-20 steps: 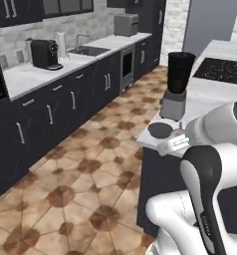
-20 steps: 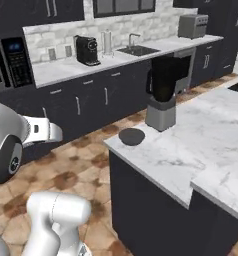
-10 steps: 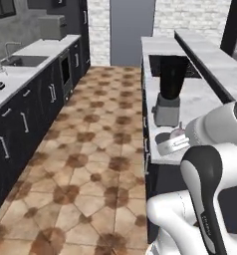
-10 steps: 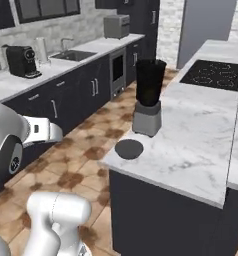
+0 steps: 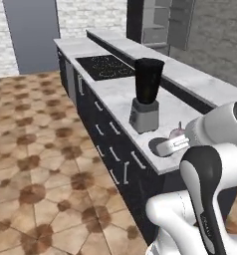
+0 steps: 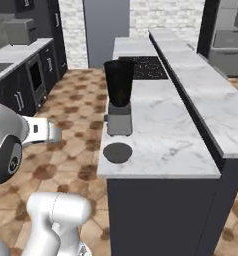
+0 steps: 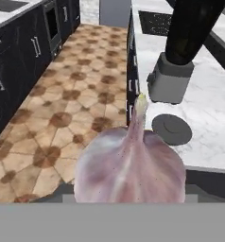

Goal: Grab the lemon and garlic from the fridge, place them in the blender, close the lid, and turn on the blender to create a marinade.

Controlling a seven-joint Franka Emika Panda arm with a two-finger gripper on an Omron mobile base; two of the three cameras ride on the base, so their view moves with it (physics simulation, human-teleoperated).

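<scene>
Two rear base views flanking the blender (image 5: 146, 94); close hand view downward.

The gripper hides the garlic's base in the hand view. The blender (image 7: 181, 52) jar's top runs past the top edge there. In the left base view the arm covers most of the lid (image 5: 157, 147) beside the blender.

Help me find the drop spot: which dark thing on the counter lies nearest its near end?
The lid: the flat round disc before the blender, by the counter's near end; the cooktop lies beyond the blender.
</scene>
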